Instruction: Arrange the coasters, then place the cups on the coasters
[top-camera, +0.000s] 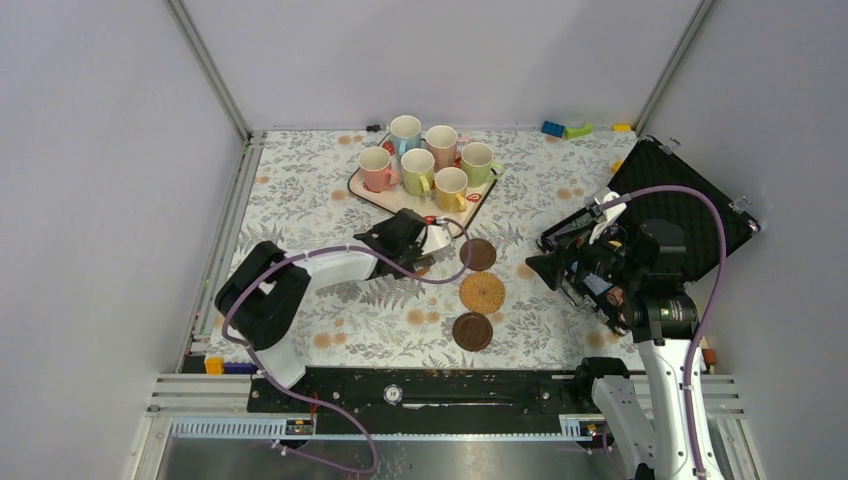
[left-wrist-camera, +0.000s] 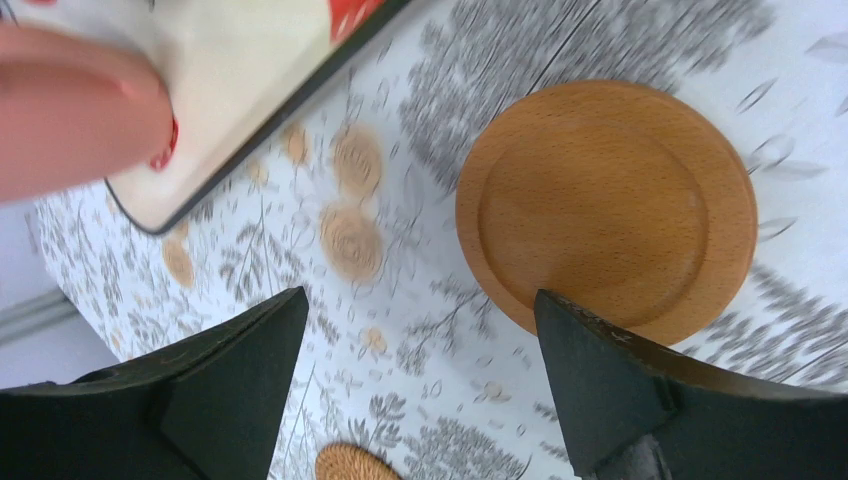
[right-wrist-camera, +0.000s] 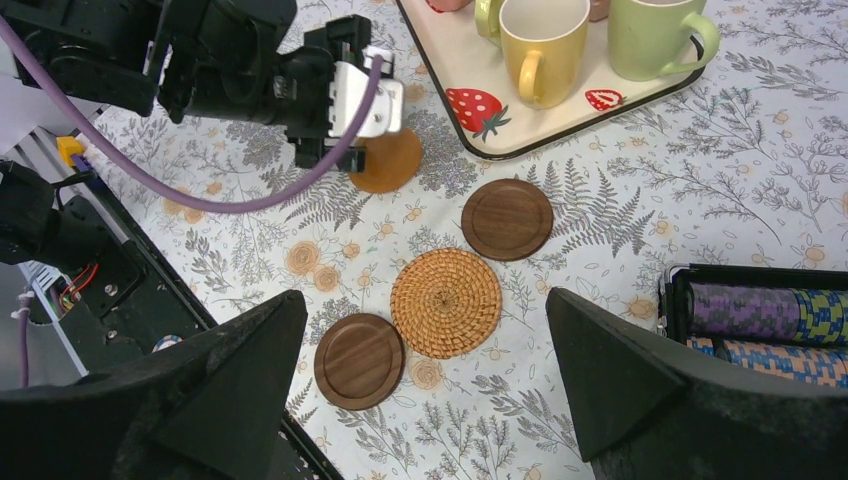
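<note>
At the left of the floral tablecloth (top-camera: 300, 200), the left gripper (left-wrist-camera: 420, 300) reaches in toward the middle with its jaws apart and nothing between them. It hangs low over a smooth tan coaster (left-wrist-camera: 605, 205) that lies flat on the cloth. In the wrist view one finger overlaps the disc's near edge, but I cannot tell whether it touches.

Just behind that coaster sits the strawberry-print tray (right-wrist-camera: 440, 60). It carries all six cups upright: a pink cup (top-camera: 376, 170), a light blue cup (top-camera: 405, 131), a second pink cup (top-camera: 440, 145), a green cup (top-camera: 417, 171), a yellow cup (top-camera: 450, 187) and a paler green cup (top-camera: 477, 162).

Right of the tan coaster, three more coasters form a loose line running toward the arm bases. There is a dark brown coaster (right-wrist-camera: 507, 218) nearest the tray, then a woven coaster (right-wrist-camera: 445, 302), then another dark brown coaster (right-wrist-camera: 359, 360). The woven one lies just beside each dark one.

Farther right, the right gripper (right-wrist-camera: 425, 298) hovers above the cloth with its jaws spread wide and empty. Beside it an open black case (top-camera: 690, 195) holds rolls of striped poker chips (right-wrist-camera: 770, 310).
</note>
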